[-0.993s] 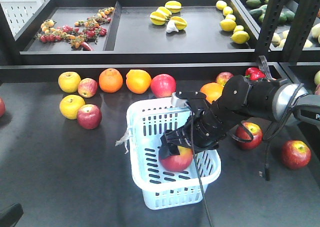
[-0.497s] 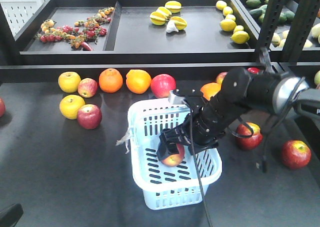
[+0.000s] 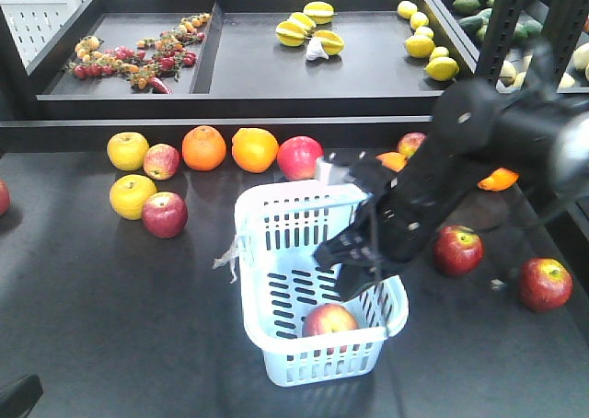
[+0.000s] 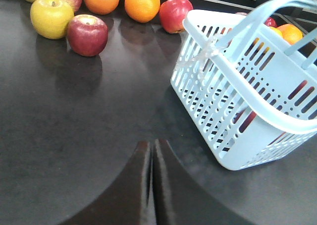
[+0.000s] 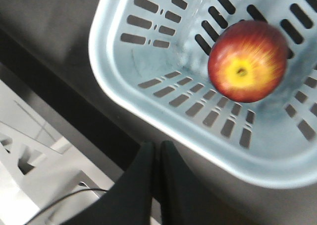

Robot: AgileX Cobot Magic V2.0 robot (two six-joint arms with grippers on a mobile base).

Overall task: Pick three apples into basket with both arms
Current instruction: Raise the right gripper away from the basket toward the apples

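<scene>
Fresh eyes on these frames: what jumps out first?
One red apple sits in the pale blue basket in the middle of the dark table, near the basket's front wall. The blurred black right arm hangs over it, with the right gripper shut and empty. Behind, a fruit row lines the table's back edge.

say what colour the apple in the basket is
Apple: red, yellow around the stem; right wrist view.
</scene>
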